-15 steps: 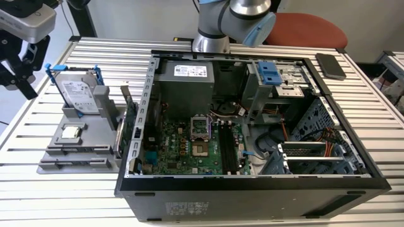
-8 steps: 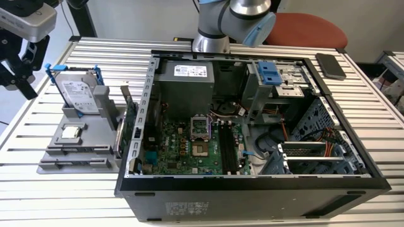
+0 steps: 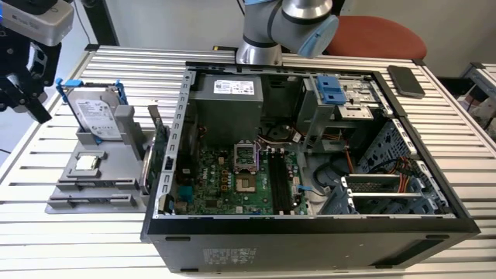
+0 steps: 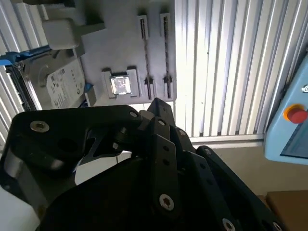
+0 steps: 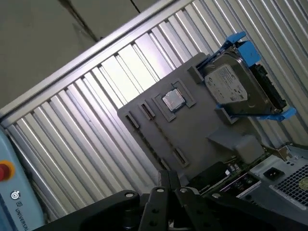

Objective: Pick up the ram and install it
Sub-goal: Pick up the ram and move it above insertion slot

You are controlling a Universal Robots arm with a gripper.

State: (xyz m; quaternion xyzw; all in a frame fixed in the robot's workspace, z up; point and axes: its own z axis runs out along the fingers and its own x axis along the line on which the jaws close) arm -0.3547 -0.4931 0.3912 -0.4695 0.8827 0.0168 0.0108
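Exterior view: an open computer case (image 3: pixel 310 238) lies on its side on a slatted metal worktop (image 3: pixel 46 244), with its green motherboard (image 3: pixel 220 180) facing up; two long dark memory slots (image 3: pixel 279 180) run beside the processor socket, and I cannot tell whether the ram sits in them. On the exterior view's left of the case, a grey fixture (image 3: pixel 108 174) carries an upright hard drive (image 3: pixel 97 113) in a blue frame and a small processor chip (image 3: pixel 87 163); a green expansion card (image 3: pixel 159 148) stands on edge between fixture and case. The black gripper (image 3: pixel 25 99) hangs in the air above the fixture, near the hard drive's frame, touching nothing; a silver and pale blue arm joint (image 3: pixel 291 23) rises behind the case.

Second wrist view: the gripper's black linkage is in the foreground; beyond it lie the fixture (image 4: pixel 115 43), the processor chip (image 4: pixel 120 85) and the hard drive (image 4: pixel 57 86); a pale blue box (image 4: pixel 288 139) with a red button (image 4: pixel 294 114) stands past the worktop's edge.

First wrist view: the gripper (image 5: pixel 169 185) has its fingers drawn close together, a narrow stance (whether anything thin is pinched there I cannot tell); beneath lie the fixture (image 5: pixel 192 130), chip (image 5: pixel 172 100) and hard drive (image 5: pixel 236 89).
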